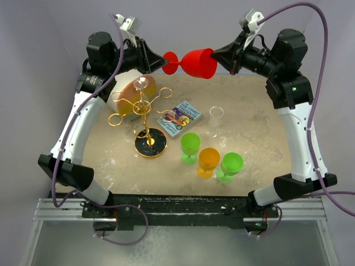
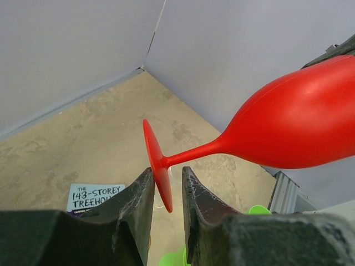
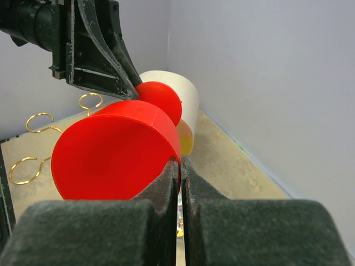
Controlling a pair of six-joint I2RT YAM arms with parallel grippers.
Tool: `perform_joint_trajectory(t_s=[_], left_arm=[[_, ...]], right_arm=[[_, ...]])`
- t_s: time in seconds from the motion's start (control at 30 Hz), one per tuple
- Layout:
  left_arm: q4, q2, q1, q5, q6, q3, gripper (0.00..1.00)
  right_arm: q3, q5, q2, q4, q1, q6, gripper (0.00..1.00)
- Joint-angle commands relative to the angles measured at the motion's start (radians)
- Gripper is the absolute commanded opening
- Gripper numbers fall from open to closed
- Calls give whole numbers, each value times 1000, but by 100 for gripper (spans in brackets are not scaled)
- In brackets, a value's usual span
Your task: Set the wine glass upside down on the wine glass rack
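A red wine glass [image 1: 197,62] hangs on its side high over the table's back edge, foot to the left and bowl to the right. My right gripper [image 1: 220,57] is shut on the bowl's rim [image 3: 178,152], one finger inside and one outside. My left gripper [image 1: 160,62] straddles the round foot [image 2: 156,158]. Its left finger [image 2: 141,191] is at the foot, and a small gap shows between the foot and the right finger [image 2: 194,191]. The gold wire wine glass rack [image 1: 145,111] stands below on its black base [image 1: 150,145], with a clear glass upside down at its top.
A big white cylinder [image 1: 128,83] lies behind the rack. A book [image 1: 180,118] lies mid-table, and a clear glass [image 1: 216,113] stands right of it. Two green glasses [image 1: 190,145] [image 1: 232,165] and an orange one [image 1: 209,160] stand toward the front.
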Motion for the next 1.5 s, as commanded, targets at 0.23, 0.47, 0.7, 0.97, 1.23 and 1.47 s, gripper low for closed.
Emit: perform_joint_trajectory(t_s=[0.23, 0.47, 0.7, 0.97, 1.23, 1.47], left_arm=[[7, 10, -19, -26, -21, 41, 23], [-6, 20, -22, -38, -27, 49, 25], [1, 14, -23, -37, -25, 48, 0], [-26, -34, -13, -87, 51, 50, 0], [-103, -99, 55, -199, 144, 81, 0], [-189, -181, 114, -479, 381, 121, 0]], right_arm=[[-9, -9, -33, 68, 6, 9, 0], [-12, -16, -30, 70, 8, 9, 0], [-26, -12, -36, 71, 8, 2, 0], [-59, 15, -75, 23, 8, -67, 39], [-65, 80, -129, -46, 6, -133, 58], [-84, 132, -164, -76, 6, -177, 59]])
